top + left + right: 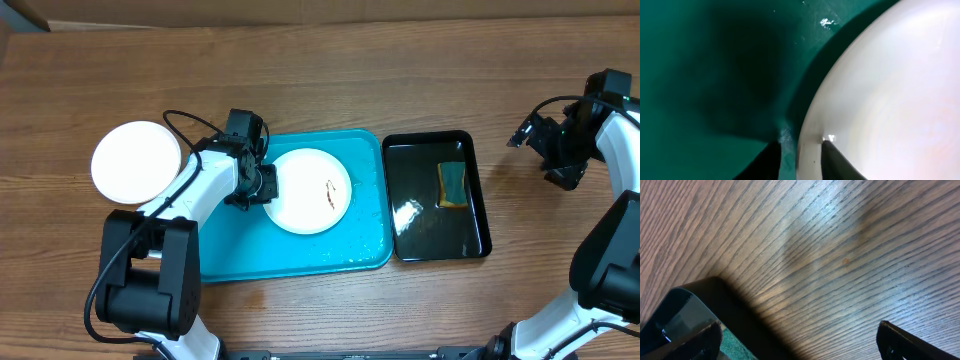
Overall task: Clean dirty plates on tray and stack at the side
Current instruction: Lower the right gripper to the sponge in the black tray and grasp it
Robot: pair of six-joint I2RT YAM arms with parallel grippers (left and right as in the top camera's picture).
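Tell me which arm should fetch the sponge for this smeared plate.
Right. The right gripper, open, hangs near the black tray holding the sponge, while the left gripper straddles the plate's rim.

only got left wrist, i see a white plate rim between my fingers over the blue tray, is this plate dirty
Observer: Yes. Overhead shows a brown smear on that plate, right of its centre.
Operator: any other plates around
Observer: A second plate, white, sits on the table left of the tray, off it.
Operator: what do i wipe with
Observer: A sponge lies in the black tray right of the blue one.
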